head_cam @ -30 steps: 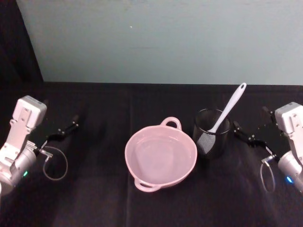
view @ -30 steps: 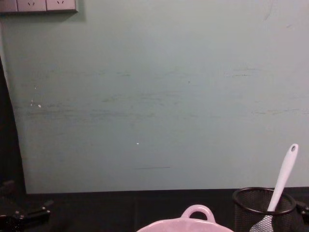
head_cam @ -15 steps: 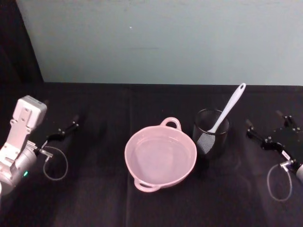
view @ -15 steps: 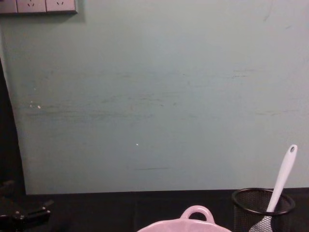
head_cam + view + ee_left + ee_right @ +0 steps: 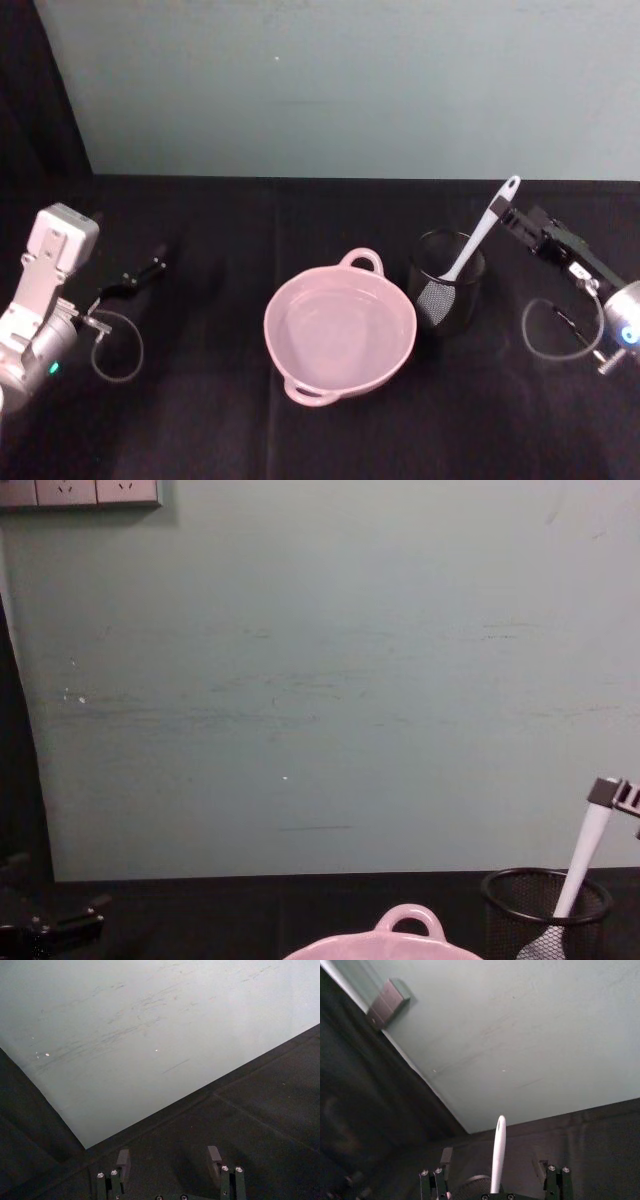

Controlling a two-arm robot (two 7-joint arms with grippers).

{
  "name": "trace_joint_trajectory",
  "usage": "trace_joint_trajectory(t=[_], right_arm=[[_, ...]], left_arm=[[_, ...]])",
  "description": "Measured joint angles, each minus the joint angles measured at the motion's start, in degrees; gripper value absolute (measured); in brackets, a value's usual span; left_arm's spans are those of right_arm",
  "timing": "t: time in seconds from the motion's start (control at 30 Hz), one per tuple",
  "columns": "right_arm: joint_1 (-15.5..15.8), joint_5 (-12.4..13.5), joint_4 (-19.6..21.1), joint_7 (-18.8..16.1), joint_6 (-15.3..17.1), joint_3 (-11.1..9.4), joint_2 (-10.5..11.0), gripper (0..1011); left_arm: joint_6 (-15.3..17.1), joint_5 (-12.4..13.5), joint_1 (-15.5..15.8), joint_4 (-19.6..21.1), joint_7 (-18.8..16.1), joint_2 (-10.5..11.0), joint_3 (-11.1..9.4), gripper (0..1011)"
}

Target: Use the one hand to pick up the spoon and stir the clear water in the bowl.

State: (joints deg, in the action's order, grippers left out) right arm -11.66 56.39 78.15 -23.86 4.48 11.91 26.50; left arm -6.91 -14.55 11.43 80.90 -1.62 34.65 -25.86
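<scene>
Since the frame half a second ago, the right gripper (image 5: 515, 217) has swung up from low beside the table's edge to the top of the spoon (image 5: 481, 234).

Seen from the head, the spoon stands slanted in the black mesh cup (image 5: 455, 310). Its eyelet end is level with the gripper's tips and its blade is down in the cup, below and ahead of the gripper. The pink bowl (image 5: 283, 305) sits beyond the cup, well apart from the right gripper. The left gripper (image 5: 150, 268) lies parked farther off still, past the bowl.

From the chest, the right gripper (image 5: 612, 794) covers the top of the spoon (image 5: 583, 858) handle.

At the right wrist, the handle (image 5: 498, 1146) rises midway between the spread fingers (image 5: 446, 1156), with a gap on either side. The right gripper (image 5: 492, 1161) is wide apart and grips nothing.

At the left wrist, the left gripper (image 5: 168, 1156) is spread wide over bare black cloth (image 5: 260, 1120).
</scene>
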Motion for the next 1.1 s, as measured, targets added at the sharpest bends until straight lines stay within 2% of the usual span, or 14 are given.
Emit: trace_joint_trajectory(t=[0.17,0.37,0.43,0.47,0.5,0.6,0.8,0.87,0.9,0.97,1.0,1.07,1.1], right_arm=[[-4.2,5.0,-5.6,-4.1,3.1,0.5,-1.8,997],[-6.5,7.5,-8.8,-5.8,4.6,1.2,-2.6,907],[-7.1,8.3,-9.5,-6.1,4.9,1.7,-2.7,816],[-7.2,8.5,-9.6,-6.1,5.0,1.7,-2.7,816],[-7.2,8.5,-9.6,-6.1,5.0,1.7,-2.7,763],[-7.4,9.1,-9.6,-6.2,5.0,2.1,-2.6,707],[-7.4,9.8,-9.5,-6.0,5.0,2.7,-2.0,486],[-7.4,9.9,-9.4,-5.9,5.0,3.1,-1.6,447],[-7.4,10.0,-9.2,-5.9,5.0,3.3,-1.4,390],[-7.4,10.1,-9.0,-5.9,4.9,3.5,-1.1,343],[-7.4,10.1,-8.8,-5.8,4.9,3.8,-0.8,279],[-7.4,9.9,-8.4,-5.8,4.7,4.1,-0.4,244],[-7.4,9.8,-8.2,-5.6,4.5,4.3,-0.1,189]], left_arm=[[0.0,0.0,0.0,0.0,0.0,0.0,0.0,1005],[0.0,0.0,0.0,0.0,0.0,0.0,0.0,1005],[0.0,0.0,0.0,0.0,0.0,0.0,0.0,1005],[0.0,0.0,0.0,0.0,0.0,0.0,0.0,1005],[0.0,0.0,0.0,0.0,0.0,0.0,0.0,1005],[0.0,0.0,0.0,0.0,0.0,0.0,0.0,1005],[0.0,0.0,0.0,0.0,0.0,0.0,0.0,1005],[0.0,0.0,0.0,0.0,0.0,0.0,0.0,1005],[0.0,0.0,0.0,0.0,0.0,0.0,0.0,1005],[0.0,0.0,0.0,0.0,0.0,0.0,0.0,1005],[0.0,0.0,0.0,0.0,0.0,0.0,0.0,1005],[0.0,0.0,0.0,0.0,0.0,0.0,0.0,1005],[0.0,0.0,0.0,0.0,0.0,0.0,0.0,1005]])
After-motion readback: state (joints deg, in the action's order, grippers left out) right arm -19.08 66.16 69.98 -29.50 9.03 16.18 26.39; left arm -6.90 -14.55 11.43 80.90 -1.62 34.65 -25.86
